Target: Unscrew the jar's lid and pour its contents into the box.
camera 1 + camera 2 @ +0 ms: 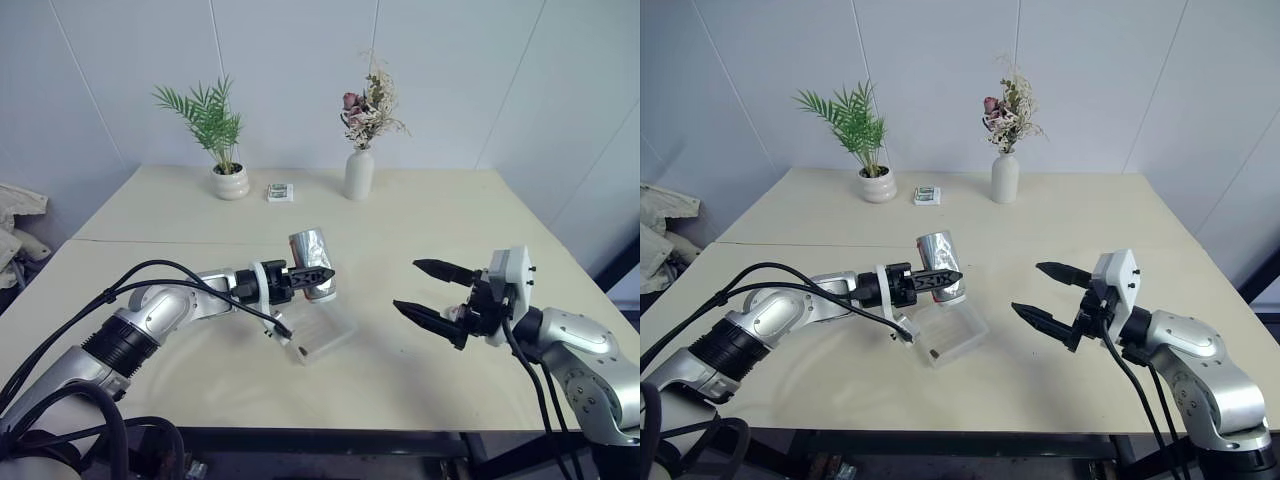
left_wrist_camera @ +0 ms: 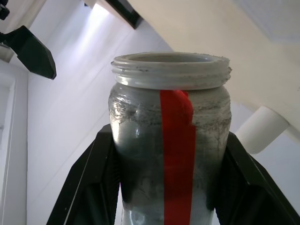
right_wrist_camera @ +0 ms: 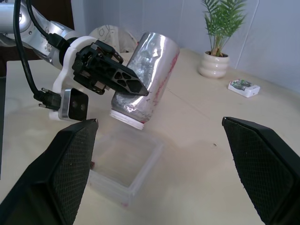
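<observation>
My left gripper (image 1: pixel 318 272) is shut on the jar (image 1: pixel 312 262), holding it tilted with its open white threaded neck pointing down over the box (image 1: pixel 335 340). The clear jar (image 2: pixel 140 140) has grey dusty walls and a red stripe down its side. The shallow clear box (image 3: pixel 140 178) lies on the table right under the jar's mouth (image 3: pixel 126 119). A small dark speck (image 1: pixel 937 352) lies in the box; more of the contents I cannot make out. The lid is out of view. To the right, my right gripper (image 1: pixel 405 284) hovers open and empty, apart from the jar.
At the table's back stand a potted palm (image 1: pixel 230 182) and a white vase of dried flowers (image 1: pixel 359 173), with a small green-white packet (image 1: pixel 280 192) between them. The table's front edge (image 1: pixel 330 430) runs just below both arms.
</observation>
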